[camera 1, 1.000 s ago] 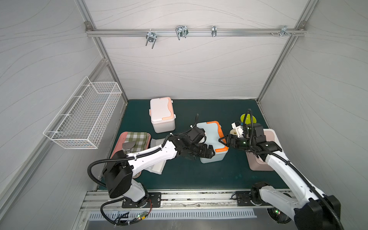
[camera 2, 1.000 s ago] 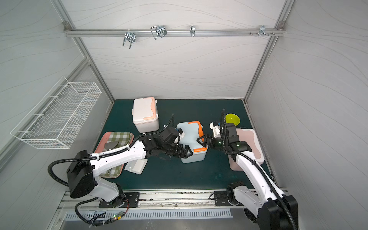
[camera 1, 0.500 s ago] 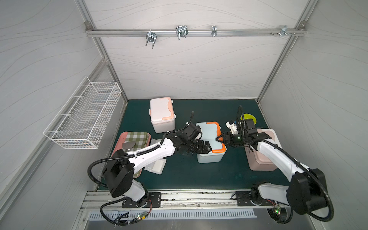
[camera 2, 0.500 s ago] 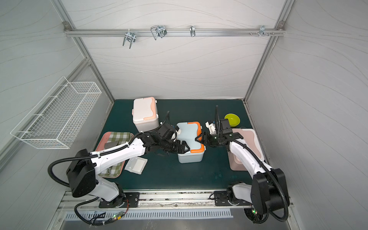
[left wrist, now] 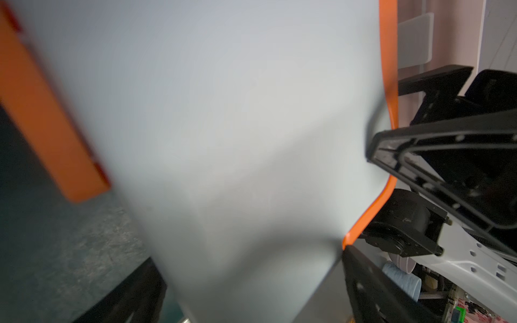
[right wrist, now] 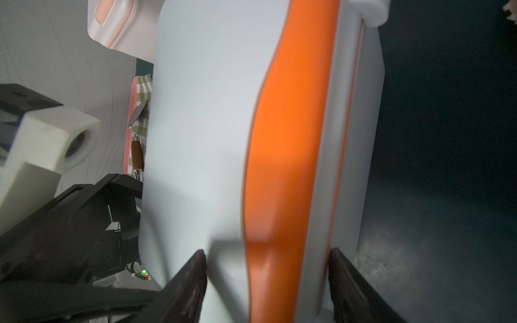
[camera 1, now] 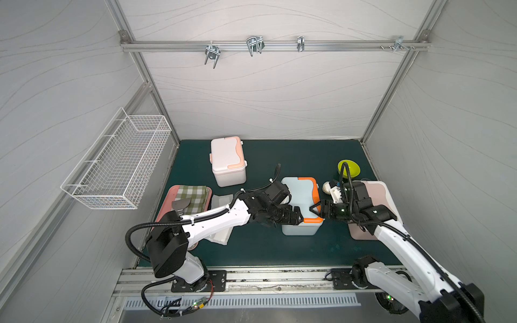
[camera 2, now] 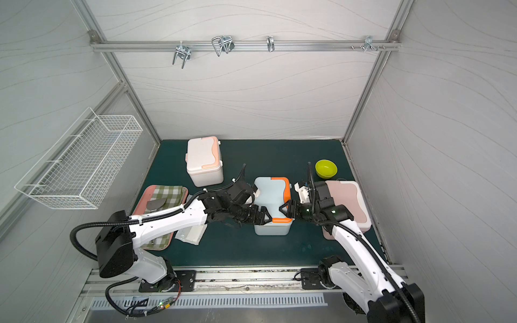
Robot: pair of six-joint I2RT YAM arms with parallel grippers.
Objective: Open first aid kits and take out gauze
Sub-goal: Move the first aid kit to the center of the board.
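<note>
Left tool (camera 1: 298,216) | right tool (camera 1: 315,213) | both straddling pale blue kit (camera 1: 300,190)

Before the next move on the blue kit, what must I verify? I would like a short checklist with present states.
1. Blue kit upright on the mat: ok.
2. Left gripper straddling the kit: ok.
3. Right gripper straddling its orange lid edge: ok.
4. Firm grip by either gripper: cannot tell.
5. Clasp released: cannot tell, no clear sight.
6. Kit opened: not ok, it is shut.
</note>
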